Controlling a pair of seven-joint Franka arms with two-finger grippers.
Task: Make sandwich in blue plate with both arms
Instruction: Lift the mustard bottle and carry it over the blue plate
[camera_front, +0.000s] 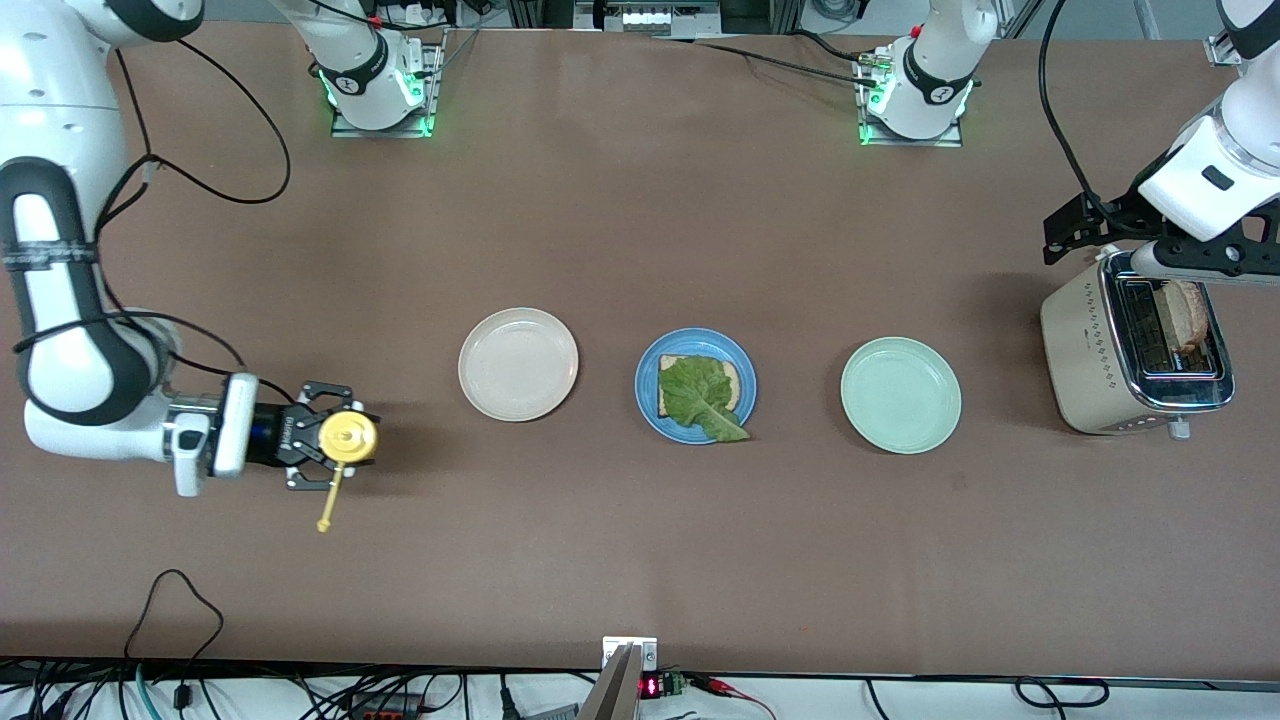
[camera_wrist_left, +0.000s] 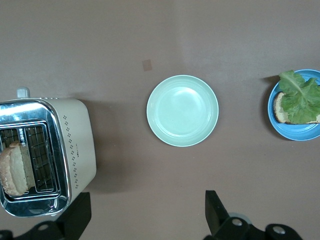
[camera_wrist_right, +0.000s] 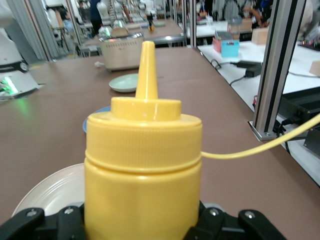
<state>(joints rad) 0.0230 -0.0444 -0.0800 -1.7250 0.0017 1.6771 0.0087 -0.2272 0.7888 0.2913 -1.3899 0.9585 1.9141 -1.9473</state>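
The blue plate (camera_front: 650, 408) sits mid-table and holds one toasted bread slice (camera_front: 735, 377) with a green lettuce leaf (camera_front: 703, 398) on top. It also shows in the left wrist view (camera_wrist_left: 295, 131). A second bread slice (camera_front: 1186, 314) stands in the toaster (camera_front: 1085, 355) at the left arm's end. My left gripper (camera_front: 1185, 262) hovers over the toaster, open and empty, as the left wrist view (camera_wrist_left: 147, 215) shows. My right gripper (camera_front: 335, 440) is shut on a yellow squeeze bottle (camera_front: 347, 437) at the right arm's end, low over the table; the bottle fills the right wrist view (camera_wrist_right: 142, 190).
A cream-white plate (camera_front: 518, 363) lies beside the blue plate toward the right arm's end. A pale mint-green plate (camera_front: 900, 395) lies between the blue plate and the toaster. The bottle's yellow cap tether (camera_front: 330, 500) hangs loose.
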